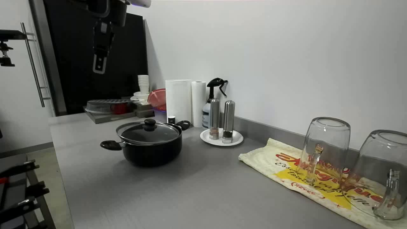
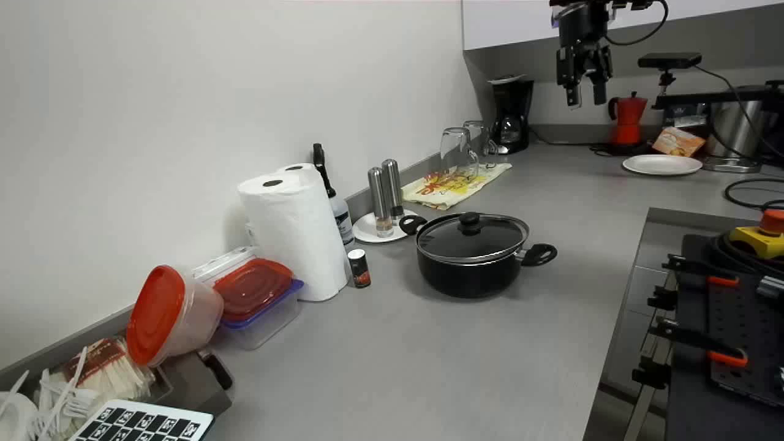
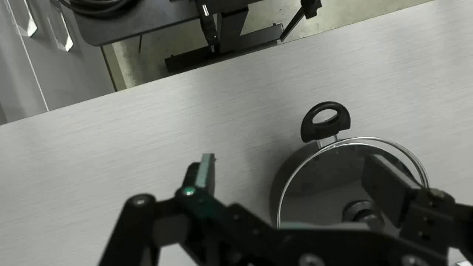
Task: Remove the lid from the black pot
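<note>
In an exterior view, at far L, a tub (image 2: 174, 315) w/ a red cover is seen, then a paper roll (image 2: 297, 239) & a small jar (image 2: 359, 269) w/ a white cap. Next along, metal mills (image 2: 378, 196) are stood on a round white tray (image 2: 362, 231).

Approx. mid-view, the lid (image 2: 473, 247) is seen seated on the black pot (image 2: 470, 280), which is stood on the tabletop (image 2: 490, 361); removal not yet done. The lid is judged fairly light but stiff, prob. dark glass w/ a metal rim, so fragile: could be chipped or cracked if dropped. The smooth glass is likely slippery, so the black knob (image 2: 470, 221) at ctr is to be preferred as the hold, pinched firmly from straight above. The rim seems set a bit off-ctr, so a slow, level lift is advised, w/ the pot's side handle (image 2: 540, 254) avoided.

Farther R & higher up, the jaws are seen pointed down, well apart from the lid. They're spread wide, as is also shown in the wrist view, where a big gap is left btwn the two tips; nothing is gripped & no contact is shown. In that view the knob is partly covered by the jaws, but that's prob. just line of sight. For the grasp, the jaws need to be brought over & lowered till the knob is centred btwn them.
</note>
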`<state>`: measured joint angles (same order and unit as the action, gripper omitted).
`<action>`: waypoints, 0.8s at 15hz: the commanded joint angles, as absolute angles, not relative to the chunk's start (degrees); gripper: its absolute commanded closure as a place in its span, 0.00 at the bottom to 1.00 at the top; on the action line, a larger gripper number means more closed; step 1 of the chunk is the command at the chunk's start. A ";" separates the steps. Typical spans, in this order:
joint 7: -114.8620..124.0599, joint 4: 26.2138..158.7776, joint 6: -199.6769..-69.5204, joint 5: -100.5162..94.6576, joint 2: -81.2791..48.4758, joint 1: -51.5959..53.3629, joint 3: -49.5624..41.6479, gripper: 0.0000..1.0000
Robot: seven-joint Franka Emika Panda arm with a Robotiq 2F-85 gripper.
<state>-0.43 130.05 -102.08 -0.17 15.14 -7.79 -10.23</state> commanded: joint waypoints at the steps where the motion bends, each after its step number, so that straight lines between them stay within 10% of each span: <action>1: -0.54 129.96 -102.03 -0.08 15.10 -8.24 -9.83 0.00; 12: 1.65 125.34 -103.99 1.21 9.71 -6.14 -7.11 0.00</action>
